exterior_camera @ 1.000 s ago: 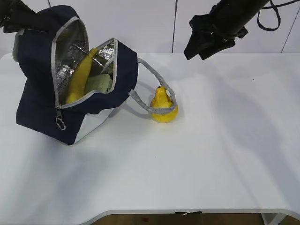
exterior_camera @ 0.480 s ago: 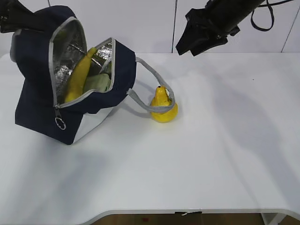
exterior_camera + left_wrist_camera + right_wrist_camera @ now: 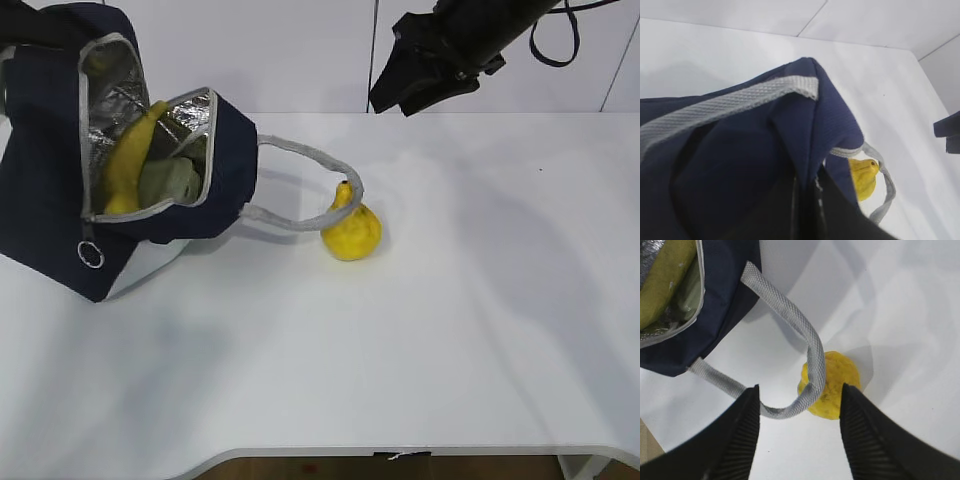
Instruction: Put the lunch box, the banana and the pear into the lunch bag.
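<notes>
White tabletop carries the open bag at left, banana and green-lidded box inside it. Beside it the pear sits with the bag's grey handle looped over its stem. Right pincer hangs above the pear, spread wide. Left pincer lies against bag fabric; it is shut.

The exterior camera looks down at a slant across the table. The left wrist camera sits tight against the lunch bag, filling its lower left. The right wrist camera looks down at a slant. All three share the pear.
</notes>
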